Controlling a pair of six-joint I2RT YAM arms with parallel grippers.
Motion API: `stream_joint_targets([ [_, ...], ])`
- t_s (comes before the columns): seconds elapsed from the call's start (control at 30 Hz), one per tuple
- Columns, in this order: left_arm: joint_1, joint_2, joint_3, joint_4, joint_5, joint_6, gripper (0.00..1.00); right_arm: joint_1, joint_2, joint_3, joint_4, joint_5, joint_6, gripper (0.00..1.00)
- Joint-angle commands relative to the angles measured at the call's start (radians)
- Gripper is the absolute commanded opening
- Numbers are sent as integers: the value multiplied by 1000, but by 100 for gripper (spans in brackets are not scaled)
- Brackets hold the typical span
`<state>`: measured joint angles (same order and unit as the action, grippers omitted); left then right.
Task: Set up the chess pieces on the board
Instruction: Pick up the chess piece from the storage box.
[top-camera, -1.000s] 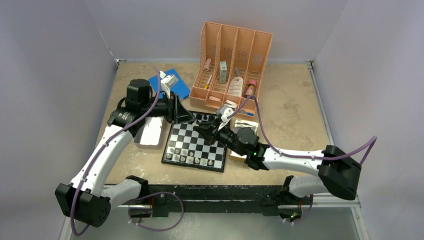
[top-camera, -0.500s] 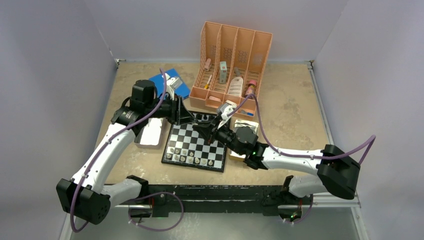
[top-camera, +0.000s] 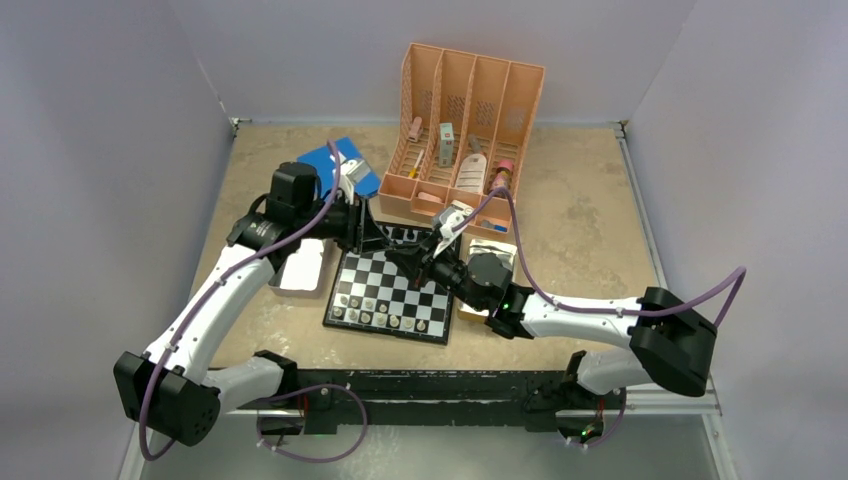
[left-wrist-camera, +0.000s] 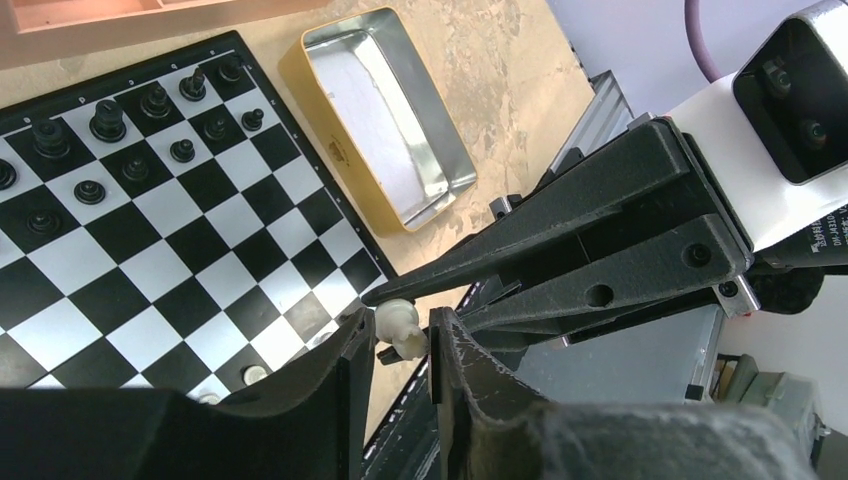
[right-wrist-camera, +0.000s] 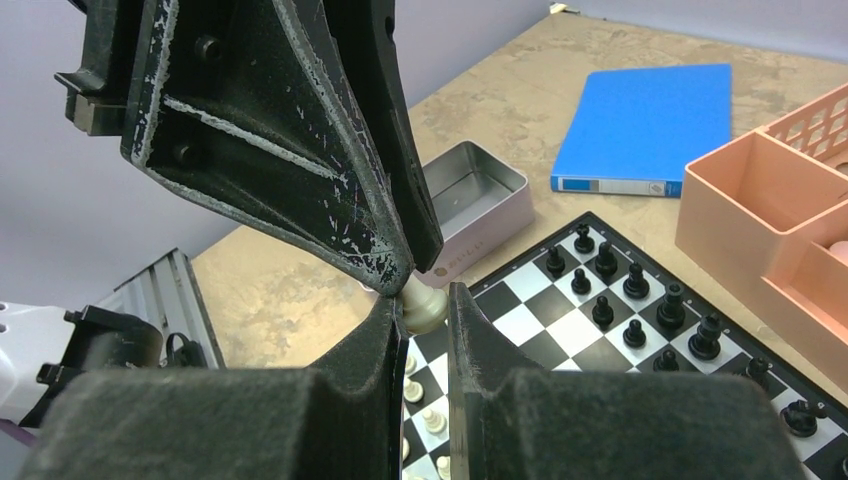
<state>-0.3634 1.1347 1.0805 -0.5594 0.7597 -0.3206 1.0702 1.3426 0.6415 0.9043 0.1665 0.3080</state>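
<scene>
Pale piece (right-wrist-camera: 424, 305): held above the board's (top-camera: 385, 290) far half.
Right jaws: clamped on it.
Left jaws: astride it; grip unclear.
Risk: early right release could drop it onto black pieces (left-wrist-camera: 108, 120).

Glossy board (left-wrist-camera: 150, 262), shiny metal tray (left-wrist-camera: 385, 120) — mottled, matt stone-look tabletop (left-wrist-camera: 500, 70)

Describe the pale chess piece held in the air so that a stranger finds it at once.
Find the checkered board in the middle of the table; above it the left gripper and right gripper meet tip to tip. Between the right gripper's fingers sits the pale chess piece, the only one off the board; the other pieces stand on squares.
</scene>
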Motion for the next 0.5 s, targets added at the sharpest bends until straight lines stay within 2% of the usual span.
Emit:
stream_joint_targets([
  [0.0, -14, -3, 1, -4, -9, 26, 22, -7, -5, 53, 39, 28, 20, 0],
  [0.13, -14, -3, 2, 5, -10, 22, 6, -6, -5, 51, 36, 33, 16, 1],
  [0.2, -15, -1, 10, 5, -17, 22, 0, -6, -7, 46, 35, 35, 16, 7],
  [0.47, -31, 14, 50, -17, -97, 40, 0, -6, -95, -38, 19, 68, 4, 60],
])
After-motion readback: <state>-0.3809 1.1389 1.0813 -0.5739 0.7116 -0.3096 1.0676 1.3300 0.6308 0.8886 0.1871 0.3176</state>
